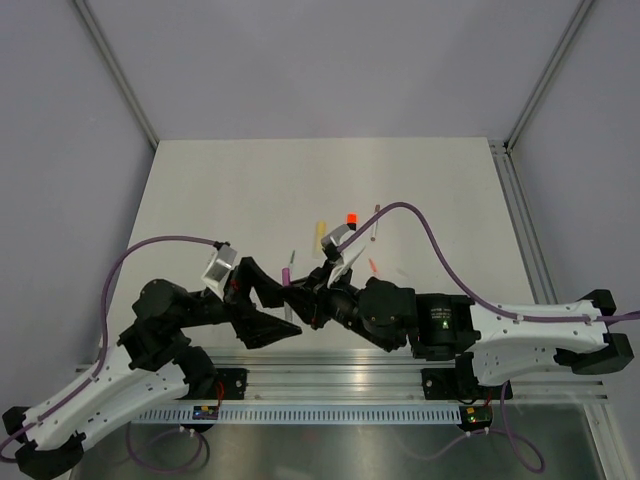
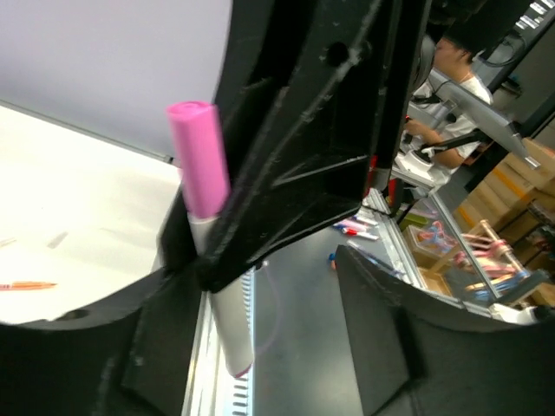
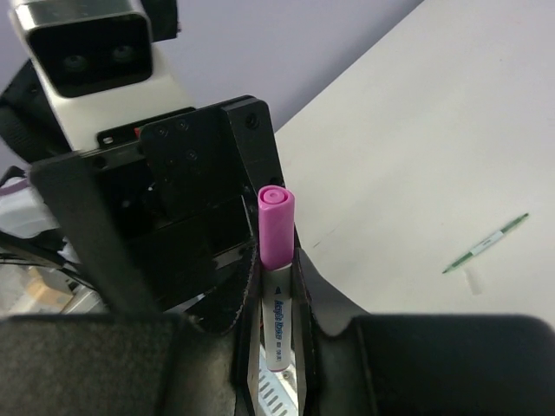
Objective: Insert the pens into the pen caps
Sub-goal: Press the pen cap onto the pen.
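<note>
Because your right gripper (image 3: 276, 290) is clamped on the barrel of the slim white plastic pen (image 3: 276, 334), lifted off the pale table (image 1: 230, 190) between the two arms, the end with the round pink plastic cap (image 3: 276, 227) is free for the other arm. That cap looks already seated. Your left gripper (image 2: 277, 338) has its jaws apart around the pen and pinches nothing, probably so it can close on the pen. A stubby pale yellow highlighter (image 1: 321, 232) and a small bright orange cap (image 1: 351, 218) wait farther out.
</note>
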